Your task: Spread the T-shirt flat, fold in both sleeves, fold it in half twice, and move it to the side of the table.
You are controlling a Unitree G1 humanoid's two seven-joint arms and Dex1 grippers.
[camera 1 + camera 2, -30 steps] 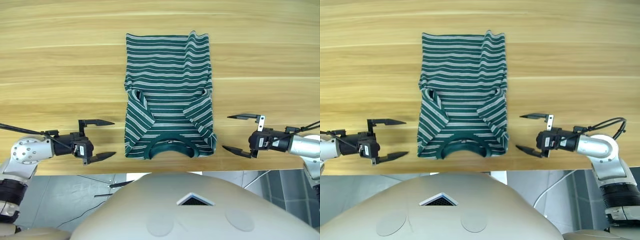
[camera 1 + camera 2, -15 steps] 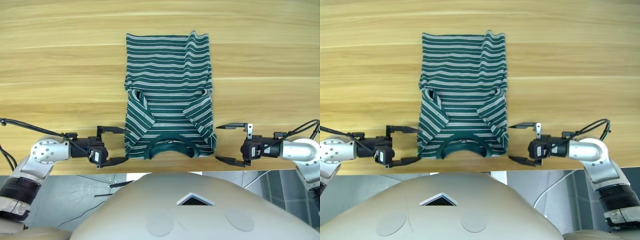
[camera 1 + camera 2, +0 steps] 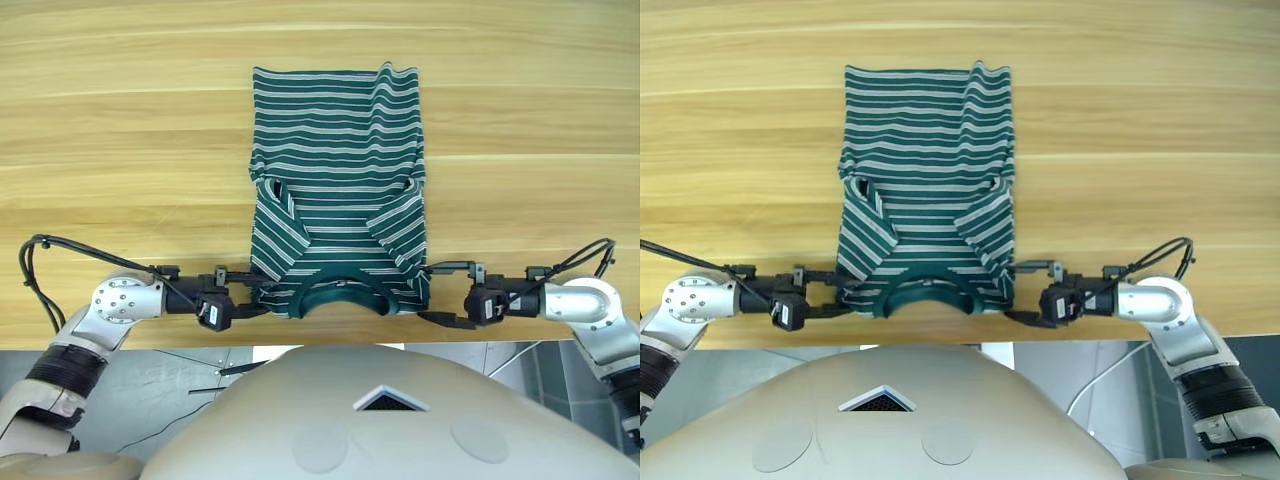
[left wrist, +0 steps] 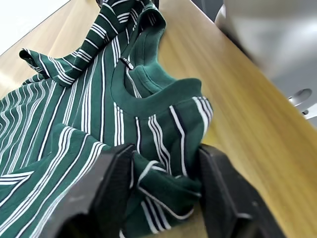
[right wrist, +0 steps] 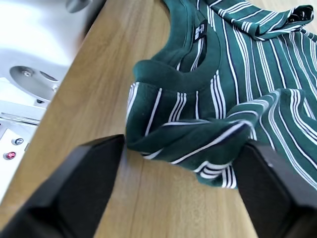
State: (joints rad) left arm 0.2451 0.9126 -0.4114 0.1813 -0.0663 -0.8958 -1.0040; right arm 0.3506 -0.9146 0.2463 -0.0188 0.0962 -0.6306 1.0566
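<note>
A dark green T-shirt (image 3: 335,170) with white stripes lies flat on the wooden table (image 3: 120,150). Both sleeves are folded in and the collar (image 3: 340,290) faces the near edge. My left gripper (image 3: 250,293) sits at the near left shoulder corner, its fingers (image 4: 116,183) pressed against bunched fabric (image 4: 163,186) on both sides, shut on it. My right gripper (image 3: 440,293) is at the near right shoulder corner. It stands open, and that corner of the shirt (image 5: 188,134) lies between its spread fingers (image 5: 94,178).
Bare wood stretches to both sides of the shirt and beyond its far hem (image 3: 335,72). The table's near edge (image 3: 120,342) runs just below both grippers, with the floor under it.
Both grippers have moved inward along the near edge, from well clear of the shirt to its shoulder corners. The left one has narrowed onto the fabric.
</note>
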